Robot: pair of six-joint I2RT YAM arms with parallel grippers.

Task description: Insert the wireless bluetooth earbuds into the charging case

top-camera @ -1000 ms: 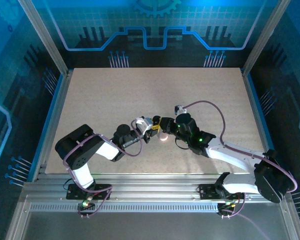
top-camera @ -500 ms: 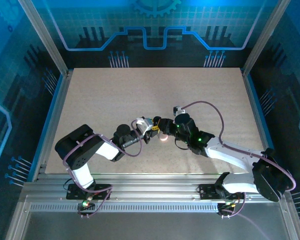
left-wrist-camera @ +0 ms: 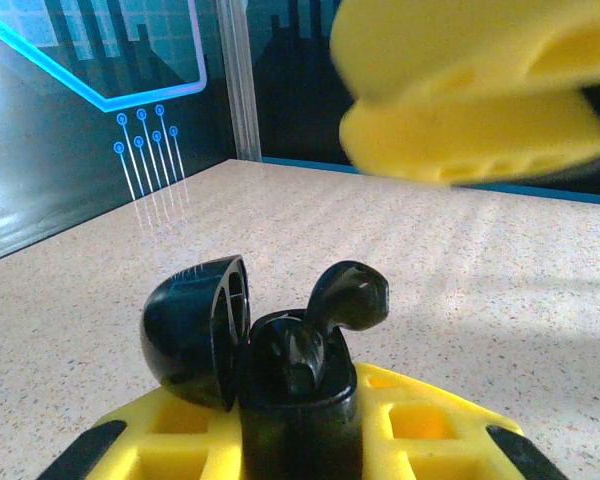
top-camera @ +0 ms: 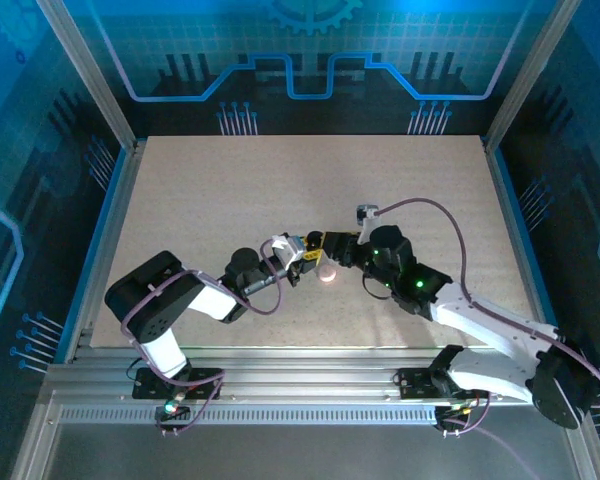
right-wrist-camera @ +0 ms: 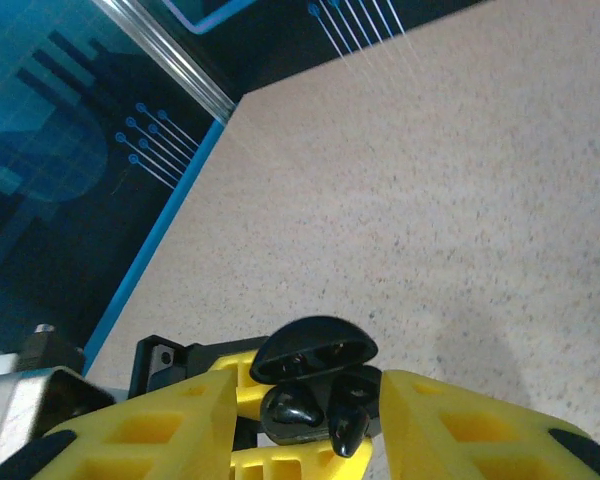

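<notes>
My left gripper (left-wrist-camera: 295,425) is shut on the black charging case (left-wrist-camera: 298,400), holding it upright with its lid (left-wrist-camera: 195,330) swung open. A glossy black earbud (left-wrist-camera: 348,295) pokes up tilted out of the case's right slot. In the right wrist view a second black earbud (right-wrist-camera: 292,408) lies seated in the left slot, beside the tilted earbud (right-wrist-camera: 348,427). My right gripper (right-wrist-camera: 310,385) is open, its yellow fingers (right-wrist-camera: 450,420) standing on either side of the case and touching neither it nor the earbuds. From above, the left gripper (top-camera: 304,255) and right gripper (top-camera: 332,248) meet tip to tip at mid-table.
A pink round disc (top-camera: 326,275) lies on the table just below the two grippers. The speckled beige tabletop (top-camera: 280,180) stretches back to blue-lit walls with metal posts (top-camera: 85,70) at the corners.
The right gripper's jaws have spread apart, and its wrist has drawn back a little to the right. The left arm and the case have stayed still.
</notes>
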